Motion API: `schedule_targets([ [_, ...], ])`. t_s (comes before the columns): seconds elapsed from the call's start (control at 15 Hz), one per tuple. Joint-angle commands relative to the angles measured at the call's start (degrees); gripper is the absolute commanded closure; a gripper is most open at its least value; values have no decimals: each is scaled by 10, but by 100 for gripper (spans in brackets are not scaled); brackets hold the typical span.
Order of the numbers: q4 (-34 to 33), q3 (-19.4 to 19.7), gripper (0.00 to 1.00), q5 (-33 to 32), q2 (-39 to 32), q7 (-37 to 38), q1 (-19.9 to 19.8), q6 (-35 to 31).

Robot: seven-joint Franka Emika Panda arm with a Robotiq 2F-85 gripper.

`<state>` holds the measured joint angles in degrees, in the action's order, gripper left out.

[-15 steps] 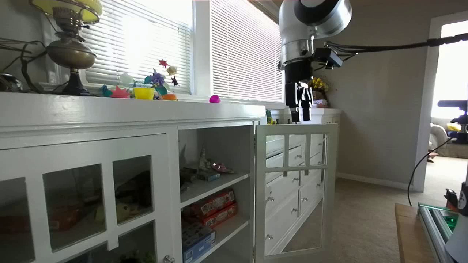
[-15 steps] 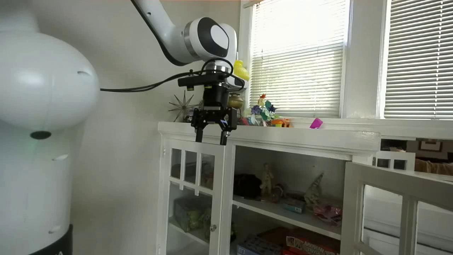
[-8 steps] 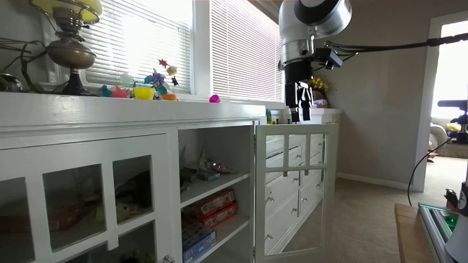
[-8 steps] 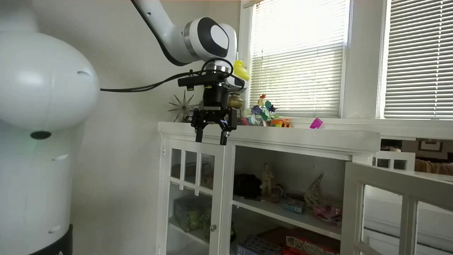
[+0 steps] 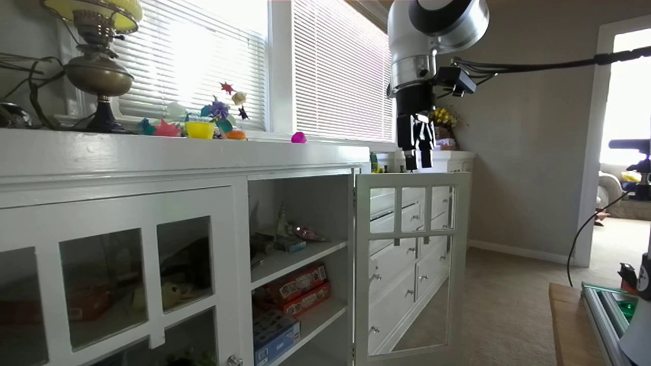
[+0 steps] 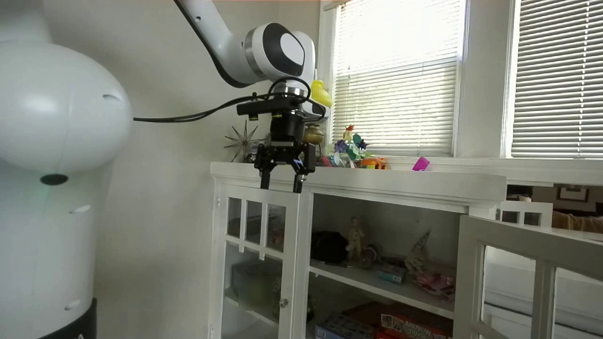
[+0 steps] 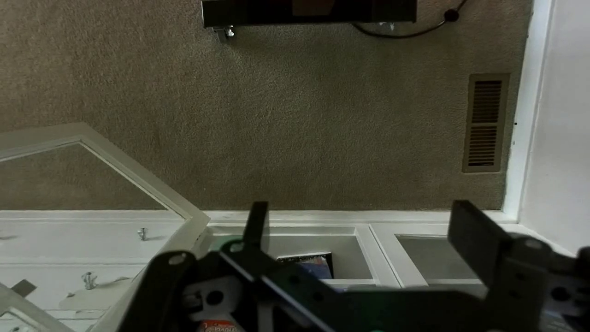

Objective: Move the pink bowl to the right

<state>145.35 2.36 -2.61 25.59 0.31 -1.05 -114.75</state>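
Observation:
The pink bowl [image 5: 298, 138] is a very small magenta shape on the white cabinet's top [image 5: 168, 152], near the window ledge. In an exterior view, the bowl [image 6: 420, 164] looks tilted, right of the colourful toys. My gripper [image 6: 281, 188] hangs pointing down in front of the cabinet, well apart from the bowl. The gripper also shows in an exterior view [image 5: 418, 161], far to the right of the bowl. In the wrist view, the gripper's two fingers [image 7: 359, 205] stand wide apart with nothing between them. The bowl is out of the wrist view.
A yellow cup [image 5: 200, 130] and colourful star and flower toys [image 6: 349, 148] stand left of the bowl. A brass lamp [image 5: 99, 76] stands further left. An open glass cabinet door [image 5: 412, 179] juts out below the gripper. Boxes [image 5: 300, 284] fill the shelves.

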Motion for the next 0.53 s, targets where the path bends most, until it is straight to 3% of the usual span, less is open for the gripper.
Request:
schedule_targets([
  [0.0,-14,-6,0,-26,-20,-1,-12,-2],
  [0.13,-13,2,0,-6,-31,-1,-10,-21],
  [0.47,0,22,0,38,-83,22,-19,-151],
])
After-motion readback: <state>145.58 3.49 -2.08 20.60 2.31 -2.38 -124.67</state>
